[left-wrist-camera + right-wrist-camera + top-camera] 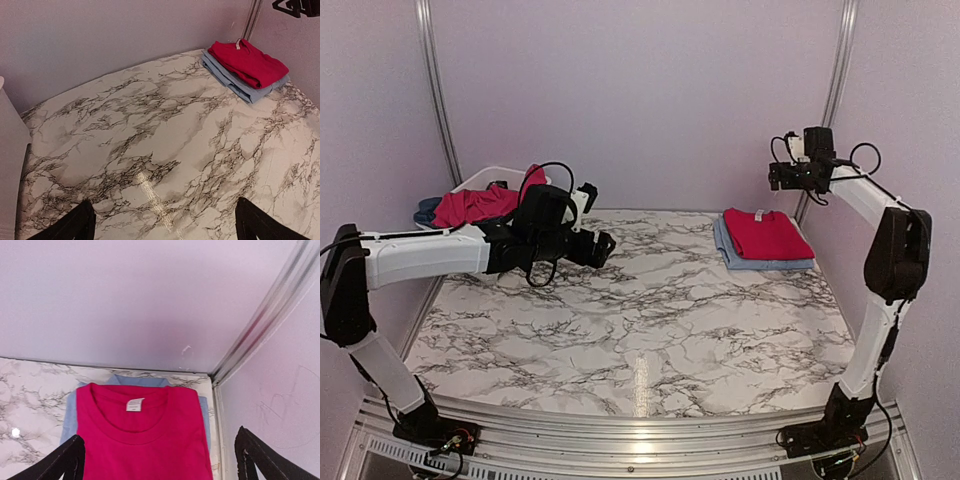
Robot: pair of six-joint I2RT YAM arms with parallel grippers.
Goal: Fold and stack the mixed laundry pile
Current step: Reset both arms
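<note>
A folded red shirt (766,233) lies on a folded light blue shirt (768,262) at the table's back right. Both show in the left wrist view, red (247,61) on blue (235,84), and in the right wrist view, red (142,440) on blue (135,381). Unfolded red cloth (475,204) and dark blue cloth (427,211) hang from the white basket (485,180) at back left. My left gripper (603,248) is open and empty over the table near the basket. My right gripper (782,176) is open and empty, raised above the stack.
The marble table (640,320) spreads between the arms. A metal frame post (835,90) stands in the back right corner, close to my right gripper. The basket's white wall (10,150) shows at the left of the left wrist view.
</note>
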